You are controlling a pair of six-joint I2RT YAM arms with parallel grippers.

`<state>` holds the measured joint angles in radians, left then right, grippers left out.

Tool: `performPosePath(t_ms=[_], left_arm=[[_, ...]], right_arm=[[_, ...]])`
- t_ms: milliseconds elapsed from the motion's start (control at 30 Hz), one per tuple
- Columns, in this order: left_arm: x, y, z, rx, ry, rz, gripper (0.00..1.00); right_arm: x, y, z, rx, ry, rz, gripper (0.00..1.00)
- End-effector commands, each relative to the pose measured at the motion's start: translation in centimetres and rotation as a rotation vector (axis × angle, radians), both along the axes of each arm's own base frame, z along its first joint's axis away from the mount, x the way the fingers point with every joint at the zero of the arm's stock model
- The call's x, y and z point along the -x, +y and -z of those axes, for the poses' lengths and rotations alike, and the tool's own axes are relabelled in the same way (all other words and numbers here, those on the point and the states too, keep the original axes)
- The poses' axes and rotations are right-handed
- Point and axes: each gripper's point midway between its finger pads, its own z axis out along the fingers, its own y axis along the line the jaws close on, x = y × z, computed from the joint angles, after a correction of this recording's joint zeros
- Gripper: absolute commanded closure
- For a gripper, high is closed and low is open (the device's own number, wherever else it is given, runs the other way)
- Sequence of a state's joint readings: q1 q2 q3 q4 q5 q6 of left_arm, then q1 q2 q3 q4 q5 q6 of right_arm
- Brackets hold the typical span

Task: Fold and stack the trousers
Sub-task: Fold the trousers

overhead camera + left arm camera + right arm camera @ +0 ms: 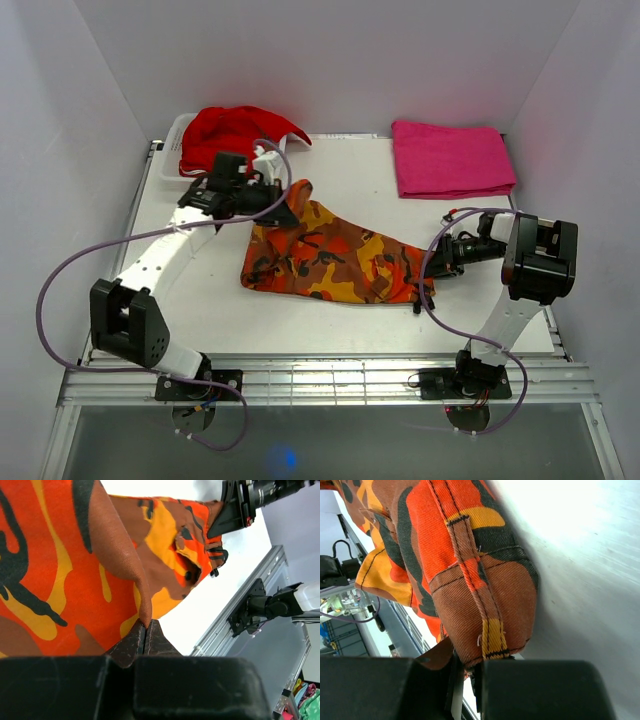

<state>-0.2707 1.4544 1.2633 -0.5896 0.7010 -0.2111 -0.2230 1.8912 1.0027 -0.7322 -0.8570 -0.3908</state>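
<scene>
The trousers (60, 570) are cropped by the left wrist view's edges.

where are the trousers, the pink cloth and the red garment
trousers (335, 262), top view, middle of the camouflage fabric
pink cloth (452, 158), top view, centre of its folded top
red garment (232, 132), top view, middle of the heap

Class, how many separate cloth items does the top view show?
3: the trousers mid-table, a red garment far left, a pink folded cloth far right. More may hide beneath the red one.
</scene>
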Motion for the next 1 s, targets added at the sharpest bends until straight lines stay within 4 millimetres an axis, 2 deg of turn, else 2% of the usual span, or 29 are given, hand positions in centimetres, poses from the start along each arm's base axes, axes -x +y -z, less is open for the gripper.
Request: performPosePath(t_ms=[0, 33, 67, 100, 133, 167, 200, 233, 267, 300, 400, 600, 767, 867, 967], left_arm=[[-1.4, -4.7, -0.7, -0.046, -0.012, -0.150, 1.00], [-2.1, -5.5, 0.8, -0.085, 0.005, -0.171, 1.00], [-2.3, -6.7, 0.7, -0.080, -0.001, -0.176, 1.00], [-1.3, -8.8, 1.1, -0.086, -0.006, -0.141, 1.00], [-1.5, -10.0, 1.2, -0.081, -0.024, -0.138, 1.00], [-2.2, -10.8, 2.3, -0.110, -0.031, -0.182, 1.00], [-1.3, -12.5, 2.7, -0.116, -0.043, -0.166, 1.00], [-1.5, -13.6, 2.8, -0.108, -0.061, -0.174, 1.00], [-1.8, -14.3, 4.2, -0.141, -0.058, -0.199, 1.00], [-1.0, -16.1, 4.1, -0.128, -0.054, -0.182, 1.00], [-0.2, -18.9, 5.4, -0.141, -0.036, -0.183, 1.00], [1.3, -22.3, 5.8, -0.146, -0.060, -0.184, 1.00], [3.0, -24.7, 4.1, -0.108, -0.072, -0.158, 1.00], [3.5, -25.6, 3.6, -0.096, -0.064, -0.155, 1.00], [3.5, -25.6, 3.4, -0.098, -0.059, -0.159, 1.00]], right_arm=[[-0.1, 1.1, -0.4, -0.054, 0.004, 0.011, 0.92], [-0.1, 1.1, -0.4, -0.058, 0.007, 0.013, 0.92], [-0.2, 1.2, -0.5, -0.062, 0.001, 0.014, 0.92], [-0.1, 1.3, -0.5, -0.065, 0.009, 0.019, 0.92], [0.0, 1.4, -0.4, -0.067, 0.010, 0.019, 0.92], [-0.1, 1.4, -0.4, -0.069, 0.004, 0.021, 0.92], [-0.1, 1.5, -0.4, -0.072, 0.009, 0.024, 0.92], [0.0, 1.6, -0.3, -0.076, 0.014, 0.024, 0.92], [0.1, 1.7, -0.4, -0.087, 0.014, 0.026, 0.92], [0.2, 1.8, -0.4, -0.093, 0.020, 0.028, 0.92], [0.4, 2.0, -0.3, -0.098, 0.023, 0.032, 0.92], [0.4, 2.0, -0.1, -0.086, 0.030, 0.041, 0.92], [0.1, 2.0, 0.0, -0.076, 0.029, 0.046, 0.92], [0.1, 2.2, 0.1, -0.071, 0.031, 0.043, 0.92], [0.2, 2.1, 0.2, -0.065, 0.032, 0.042, 0.92]])
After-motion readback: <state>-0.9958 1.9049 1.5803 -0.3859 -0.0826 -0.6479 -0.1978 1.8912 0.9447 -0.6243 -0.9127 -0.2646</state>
